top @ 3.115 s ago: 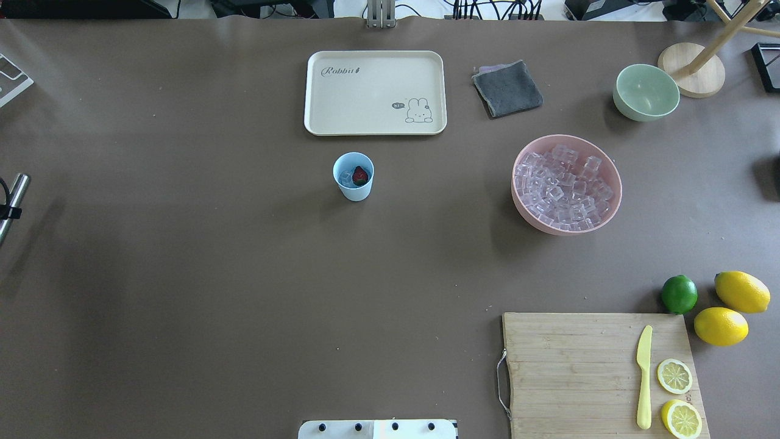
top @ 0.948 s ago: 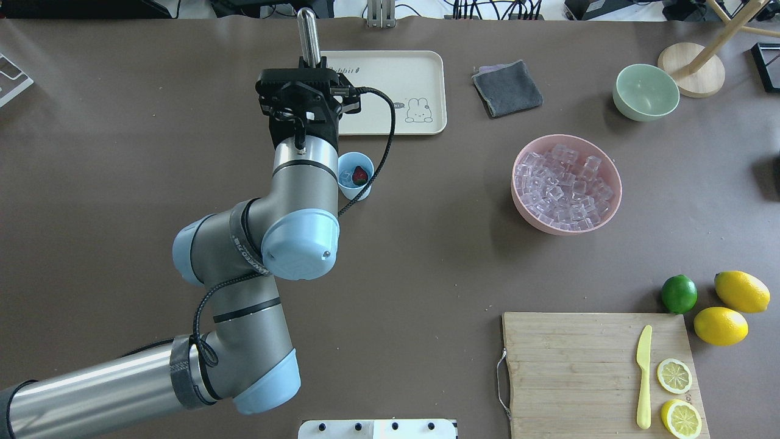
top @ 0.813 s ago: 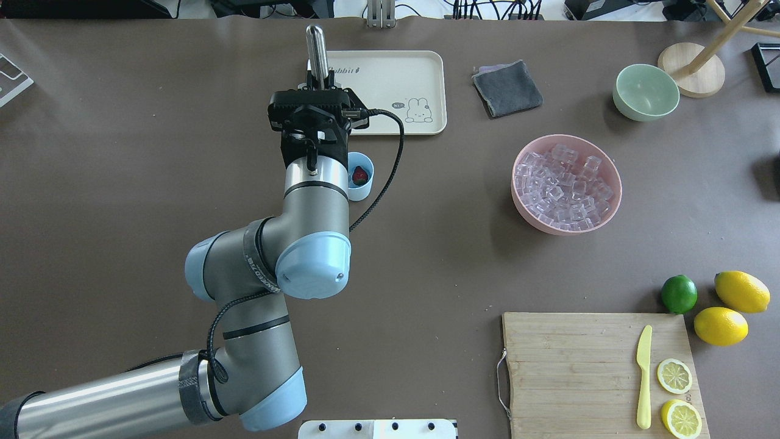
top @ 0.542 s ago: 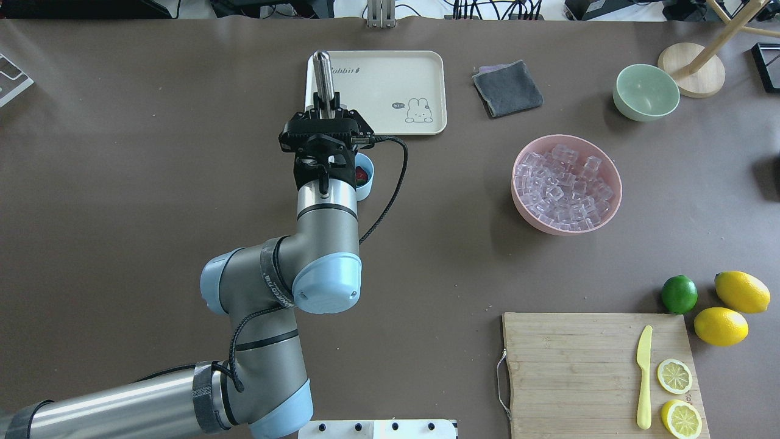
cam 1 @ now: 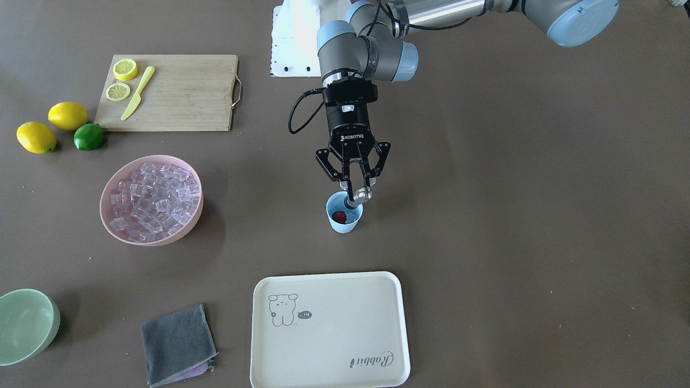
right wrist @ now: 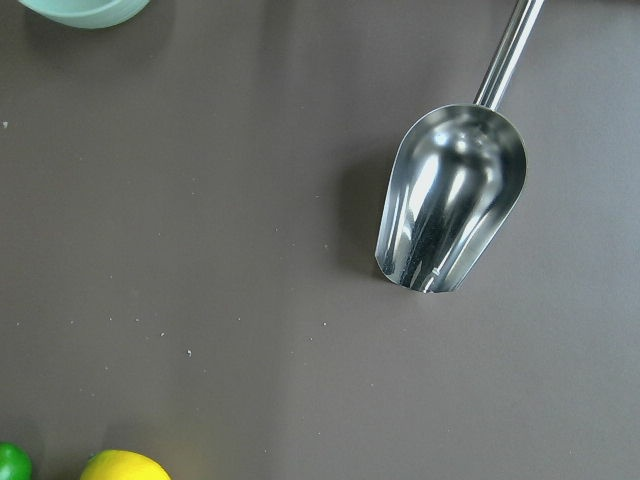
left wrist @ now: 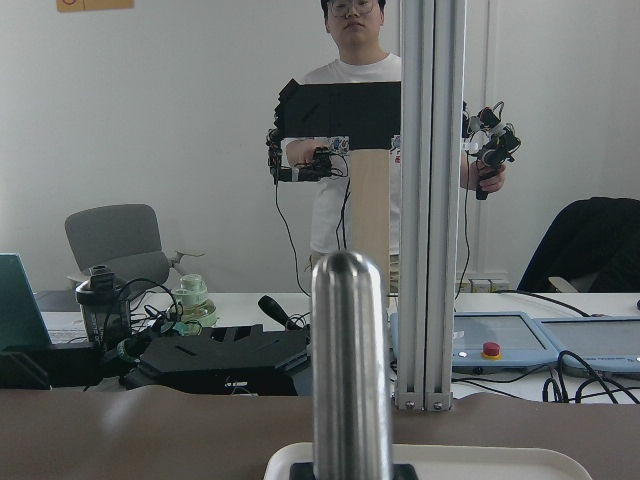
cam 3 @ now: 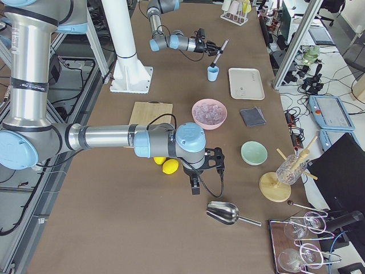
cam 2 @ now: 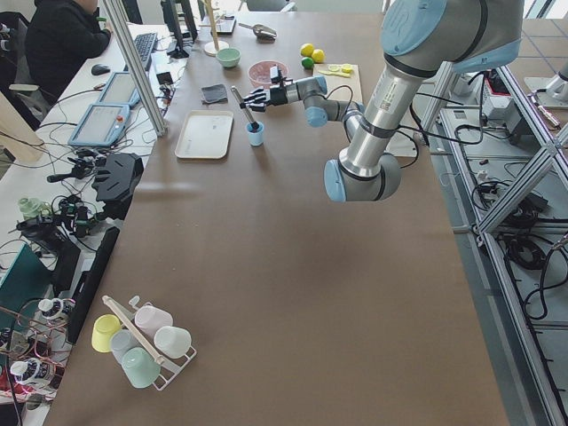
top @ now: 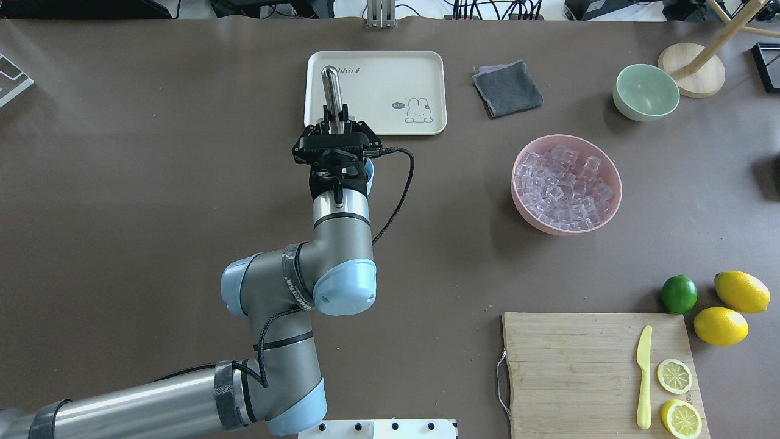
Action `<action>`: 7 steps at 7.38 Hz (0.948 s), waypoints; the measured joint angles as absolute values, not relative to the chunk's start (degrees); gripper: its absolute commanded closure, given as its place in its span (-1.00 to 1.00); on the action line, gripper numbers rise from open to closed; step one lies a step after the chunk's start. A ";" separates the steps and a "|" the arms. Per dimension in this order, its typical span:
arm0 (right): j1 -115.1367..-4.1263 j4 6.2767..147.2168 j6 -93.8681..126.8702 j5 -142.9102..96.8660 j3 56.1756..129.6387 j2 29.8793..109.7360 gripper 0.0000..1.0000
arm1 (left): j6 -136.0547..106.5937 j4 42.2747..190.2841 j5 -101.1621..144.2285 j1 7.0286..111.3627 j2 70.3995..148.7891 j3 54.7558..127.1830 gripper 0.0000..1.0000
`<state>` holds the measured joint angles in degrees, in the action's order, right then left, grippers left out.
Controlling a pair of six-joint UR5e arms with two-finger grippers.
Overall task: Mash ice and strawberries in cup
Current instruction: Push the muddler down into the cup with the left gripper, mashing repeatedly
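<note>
1. Change: swung left gripper [cam 1: 357,186] in from table's [top: 122,152] left side, over brown top bare of arms three seconds back, then eased rightward till above cup [cam 1: 345,221]; clamped on steel muddler [top: 332,91], tilted, lower end at cup's mouth
2. Cannot tell whether touching strawberry [cam 1: 339,216], red at cup's bottom; had ice beside it earlier, not to be made out there now
3. Means, by my judgement, approach over and mashing about to begin: pressing and grinding all left to do
4. Right gripper [cam 3: 194,177] wide apart; hangs well off to the side above scoop [right wrist: 450,200] lying on table
5. On table, near to far: board [top: 573,366] with knife [top: 644,378] and lemon halves [top: 674,376], lime [top: 679,294] and lemons [top: 741,291] beside it; pink bowl [top: 548,228] heaped with ice [top: 563,183]; tray [top: 390,79] just beyond cup, cloth [top: 507,88], green bowl [top: 646,91]
6. Past far edge: metal post [left wrist: 430,200], desks with gear, person [left wrist: 360,100] standing with controllers [left wrist: 490,150] in both hands
</note>
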<state>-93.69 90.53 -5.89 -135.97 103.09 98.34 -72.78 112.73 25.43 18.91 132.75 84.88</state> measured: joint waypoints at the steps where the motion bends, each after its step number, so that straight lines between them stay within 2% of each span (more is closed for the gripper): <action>1: -93.69 90.53 -5.89 -135.97 103.09 98.35 -0.99 | -72.95 112.66 25.41 18.90 132.87 84.64 0.51; 7: -93.65 90.59 -5.89 -135.97 102.93 98.51 -0.99 | -76.19 112.92 25.01 17.73 132.99 80.89 0.51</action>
<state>-93.65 90.59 -5.89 -135.97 102.93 98.51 -76.19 112.92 25.01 17.73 132.99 80.89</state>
